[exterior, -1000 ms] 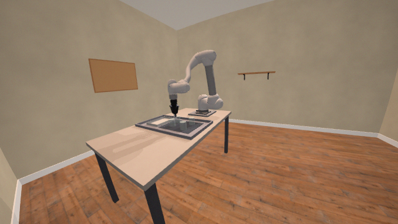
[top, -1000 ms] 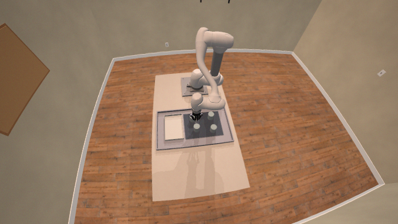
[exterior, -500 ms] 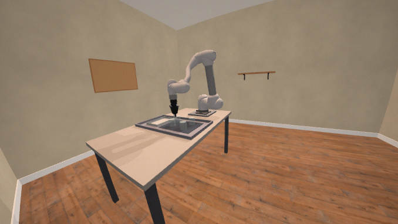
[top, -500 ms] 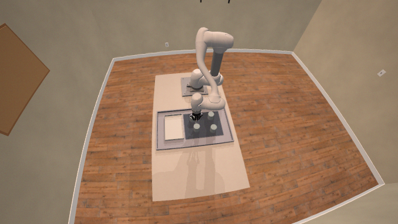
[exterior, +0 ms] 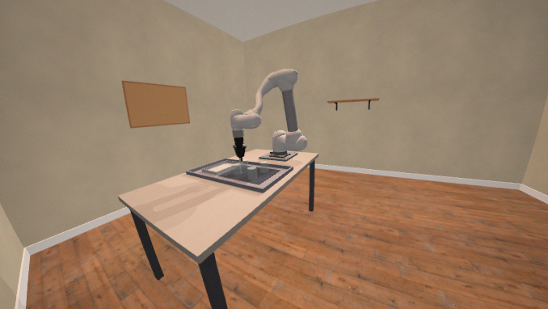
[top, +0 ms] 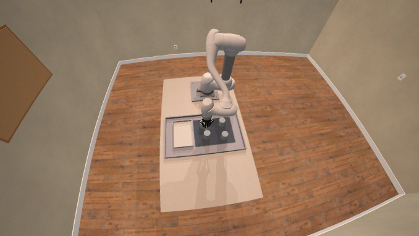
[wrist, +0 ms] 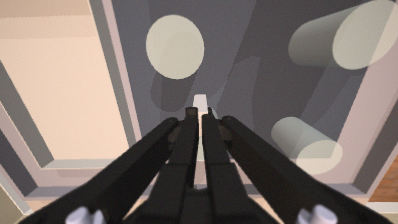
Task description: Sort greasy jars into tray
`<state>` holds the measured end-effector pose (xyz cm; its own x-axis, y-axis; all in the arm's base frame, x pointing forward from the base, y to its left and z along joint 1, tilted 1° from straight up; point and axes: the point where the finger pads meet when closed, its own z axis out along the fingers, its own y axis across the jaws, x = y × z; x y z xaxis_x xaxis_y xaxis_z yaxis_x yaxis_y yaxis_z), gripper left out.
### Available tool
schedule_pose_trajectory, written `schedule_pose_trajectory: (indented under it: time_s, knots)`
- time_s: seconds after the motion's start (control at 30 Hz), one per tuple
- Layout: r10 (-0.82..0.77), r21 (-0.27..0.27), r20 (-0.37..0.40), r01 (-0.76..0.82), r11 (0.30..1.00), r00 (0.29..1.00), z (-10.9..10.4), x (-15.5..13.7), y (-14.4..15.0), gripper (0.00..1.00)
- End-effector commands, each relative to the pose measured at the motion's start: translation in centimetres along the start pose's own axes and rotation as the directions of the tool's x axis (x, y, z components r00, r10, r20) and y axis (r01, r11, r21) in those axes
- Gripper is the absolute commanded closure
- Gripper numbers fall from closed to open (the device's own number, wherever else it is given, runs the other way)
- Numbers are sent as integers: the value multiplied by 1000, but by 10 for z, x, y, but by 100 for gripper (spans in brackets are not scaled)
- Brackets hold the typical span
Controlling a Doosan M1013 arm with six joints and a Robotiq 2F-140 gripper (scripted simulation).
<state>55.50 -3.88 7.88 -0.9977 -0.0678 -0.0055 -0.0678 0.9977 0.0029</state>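
claw [top: 206,128] [exterior: 241,162] [wrist: 200,112] shut above dark mat [top: 213,140] [exterior: 262,178] [wrist: 135,75], wooden floor [top: 309,139] [exterior: 384,234] [wrist: 387,182] around

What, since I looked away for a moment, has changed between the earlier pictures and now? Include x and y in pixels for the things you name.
Nothing has visibly changed in the top and exterior views. The arm [top: 211,55] [exterior: 289,111], gripper [top: 206,127] [exterior: 242,162] [wrist: 200,103], tray [top: 183,147] [exterior: 214,173] [wrist: 80,164] and mat [top: 213,143] [wrist: 132,30] look just as they did. For any jar partly hidden by the gripper, I cannot rule out a slight shift.
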Motion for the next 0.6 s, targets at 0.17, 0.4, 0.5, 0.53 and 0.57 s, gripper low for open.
schedule_pose_trajectory:
  time_s: [0.17,0.4,0.5,0.53,0.57]
  knots:
    - [-2,-1,3,2,1000,1000,-2,-6,0,100]
    - [-2,-1,3,2,1000,1000,-2,-7,0,100]
    - [-2,-1,3,2,1000,1000,-2,-7,0,100]
    - [-2,-1,3,2,1000,1000,-2,-7,0,100]
    - [-2,-1,3,2,1000,1000,-2,-7,0,100]
